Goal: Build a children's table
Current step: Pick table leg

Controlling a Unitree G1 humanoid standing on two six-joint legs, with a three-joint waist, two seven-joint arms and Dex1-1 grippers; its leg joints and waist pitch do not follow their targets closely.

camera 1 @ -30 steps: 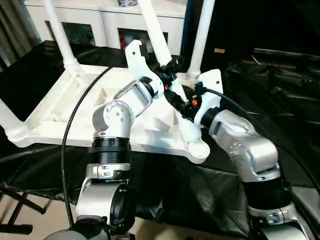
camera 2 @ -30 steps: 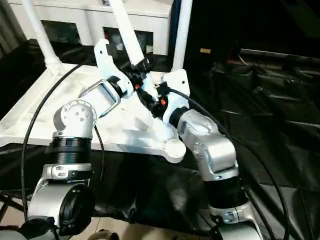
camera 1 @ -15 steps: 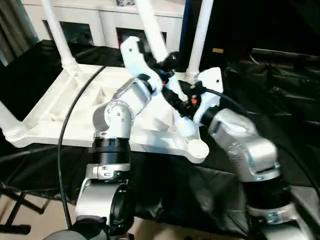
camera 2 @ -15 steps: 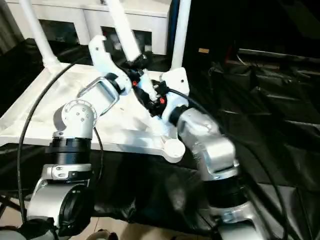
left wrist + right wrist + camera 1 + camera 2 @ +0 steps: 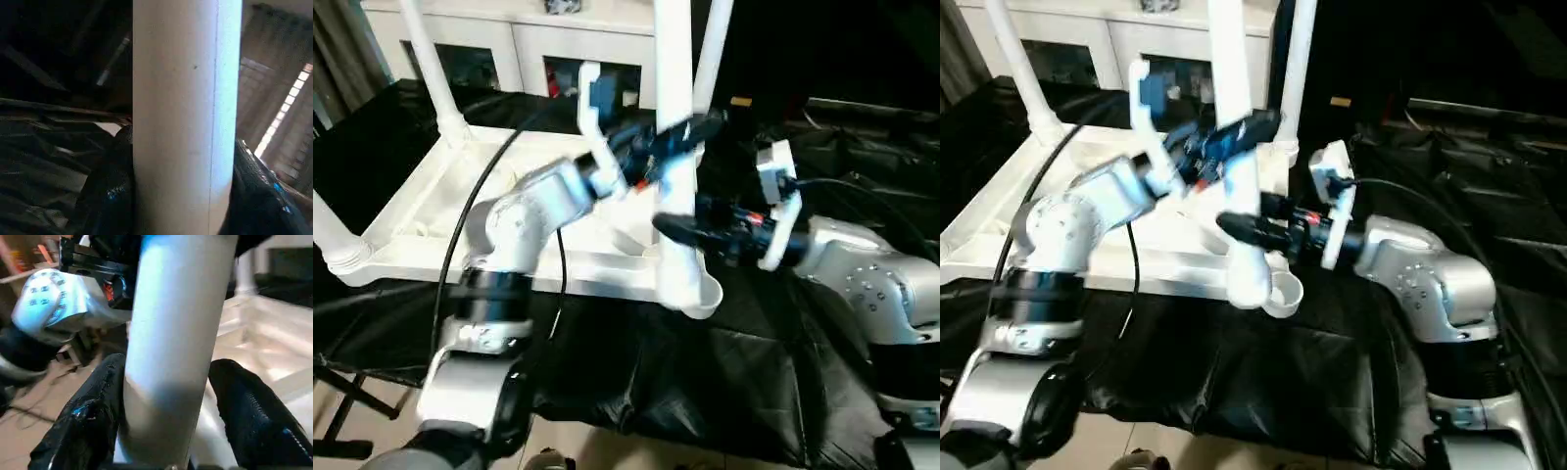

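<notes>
The white tabletop [image 5: 411, 211] lies underside up on a black cloth. Three white legs stand in its corner sockets: far left [image 5: 429, 59], near left [image 5: 328, 230] and far right [image 5: 710, 69]. Another leg [image 5: 674, 59] stands upright at the near right corner socket [image 5: 702, 294]. My left gripper [image 5: 677, 132] is shut on this leg partway up; its black fingers [image 5: 110, 196] hug both sides. Lower down, my right gripper [image 5: 677, 227] is open, with its fingers [image 5: 93, 421] on either side of the leg and a slim gap on one side.
A white glass-door cabinet [image 5: 509, 39] stands behind the table. Crumpled black cloth [image 5: 705, 392] covers the work surface and hangs over its front edge. A black cable [image 5: 460, 245] loops over my left arm across the tabletop. To the right are dark covered surfaces [image 5: 862, 137].
The leg has swung from leaning to upright over the near right corner. My right arm has moved out to the right and its fingers have spread. My left gripper still holds the leg.
</notes>
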